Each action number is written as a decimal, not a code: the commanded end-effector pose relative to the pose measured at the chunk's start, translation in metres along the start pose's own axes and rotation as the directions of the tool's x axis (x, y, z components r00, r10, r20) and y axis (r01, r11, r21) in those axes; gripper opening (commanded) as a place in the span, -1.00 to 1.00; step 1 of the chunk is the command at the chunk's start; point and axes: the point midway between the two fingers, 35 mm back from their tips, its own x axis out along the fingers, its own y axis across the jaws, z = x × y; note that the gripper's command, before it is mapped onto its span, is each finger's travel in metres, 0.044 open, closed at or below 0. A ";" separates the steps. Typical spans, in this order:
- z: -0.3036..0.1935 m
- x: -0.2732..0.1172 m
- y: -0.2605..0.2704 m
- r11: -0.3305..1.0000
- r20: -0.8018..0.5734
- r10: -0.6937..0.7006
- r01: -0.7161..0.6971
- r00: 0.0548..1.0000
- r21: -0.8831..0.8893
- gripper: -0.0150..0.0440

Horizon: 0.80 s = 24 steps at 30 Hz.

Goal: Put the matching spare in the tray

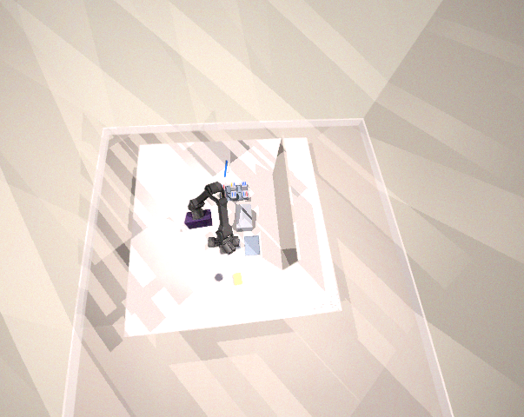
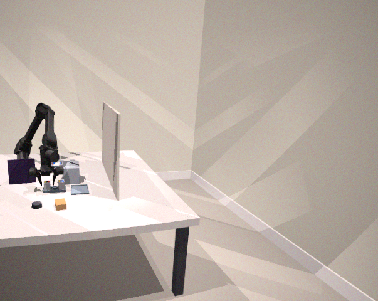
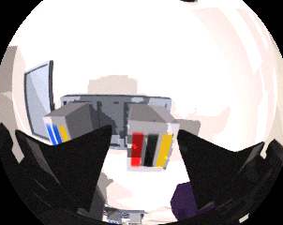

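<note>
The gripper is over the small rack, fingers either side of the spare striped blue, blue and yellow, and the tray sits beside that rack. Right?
Not quite: the wrist view shows the gripper's fingers either side of the red, black and yellow striped block. The rest holds.

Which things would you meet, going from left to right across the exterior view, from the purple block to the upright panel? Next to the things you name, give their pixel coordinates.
Purple block [image 1: 198, 219] [image 2: 21, 171] [image 3: 185, 201] → black puck [image 1: 218, 277] [image 2: 36, 204] → orange block [image 1: 237, 279] [image 2: 60, 204] → flat blue-grey tray [image 1: 252, 245] [image 2: 79, 189] [image 3: 38, 100] → upright panel [image 1: 285, 206] [image 2: 111, 145]
</note>
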 end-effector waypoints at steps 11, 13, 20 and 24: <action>-0.003 0.013 -0.003 1.000 -0.008 -0.001 0.002 1.000 0.006 0.53; -0.003 0.013 -0.003 1.000 -0.008 -0.001 0.002 1.000 0.006 0.53; -0.003 0.012 -0.003 1.000 -0.005 -0.003 0.003 1.000 0.001 0.08; -0.003 0.012 -0.003 1.000 -0.005 -0.003 0.003 1.000 0.001 -0.08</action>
